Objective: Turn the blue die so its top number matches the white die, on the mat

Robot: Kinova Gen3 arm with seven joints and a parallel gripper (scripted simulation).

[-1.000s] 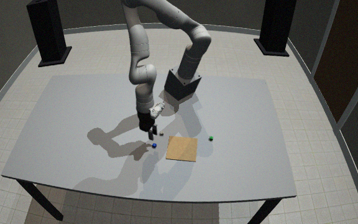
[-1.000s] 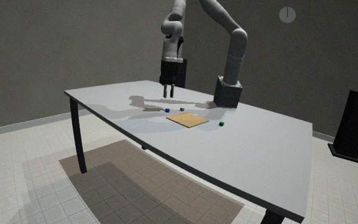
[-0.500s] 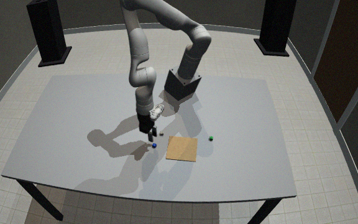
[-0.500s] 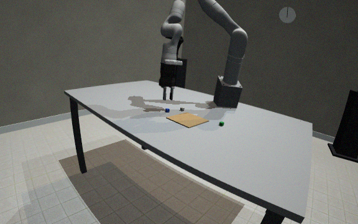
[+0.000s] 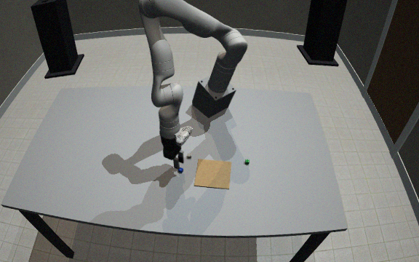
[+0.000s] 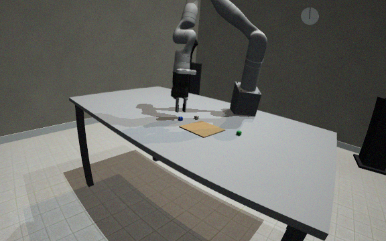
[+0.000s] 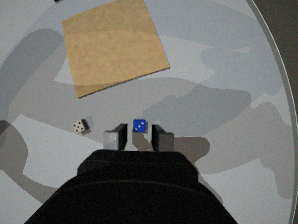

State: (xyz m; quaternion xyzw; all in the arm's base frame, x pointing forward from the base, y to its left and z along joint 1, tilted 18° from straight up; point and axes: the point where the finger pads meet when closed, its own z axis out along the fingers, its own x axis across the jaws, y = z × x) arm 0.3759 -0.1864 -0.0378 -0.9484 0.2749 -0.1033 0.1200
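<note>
The blue die [image 5: 180, 170] lies on the grey table, left of the tan mat [image 5: 213, 173]. It also shows in the exterior view [image 6: 180, 118] and in the wrist view [image 7: 140, 125], between my fingertips as seen from above. My gripper [image 6: 180, 108] hangs straight above the blue die, a short way over it, open and empty. It also shows in the top view [image 5: 176, 163] and the wrist view [image 7: 135, 137]. The white die [image 5: 188, 156] [image 7: 80, 125] lies on the table near the mat's far left corner. The mat is flat [image 7: 115, 43].
A green die [image 5: 246, 161] lies on the table to the right of the mat. The arm's base block [image 5: 213, 98] stands behind the mat. The table's curved edge runs close on the right in the wrist view.
</note>
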